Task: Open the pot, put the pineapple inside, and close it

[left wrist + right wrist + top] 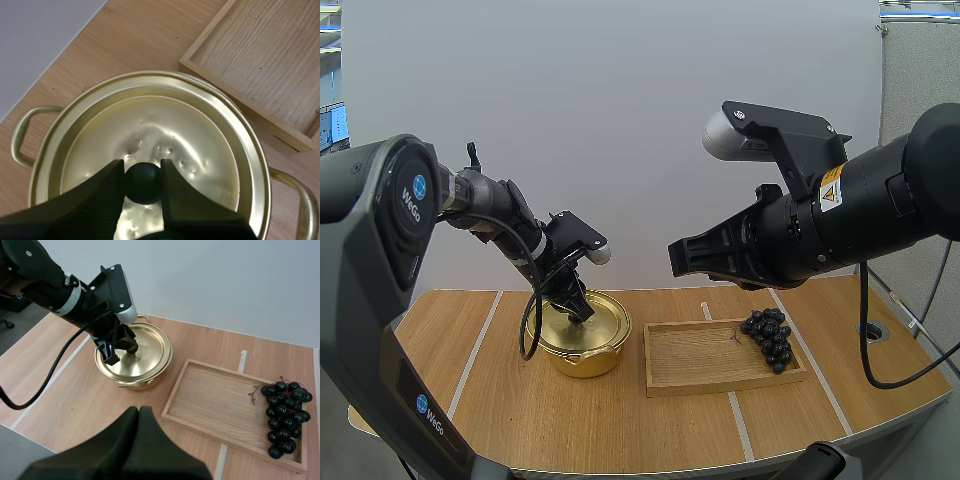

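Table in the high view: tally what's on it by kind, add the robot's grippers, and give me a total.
pot: 1
lid: 1
tray: 1
bunch of grapes: 1
grippers: 2, the left gripper and the right gripper
Total: 6

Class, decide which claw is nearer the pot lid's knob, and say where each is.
Left. The left claw pinches the black knob on the lid; the right claw hangs shut, raised above the table, away from the pot.
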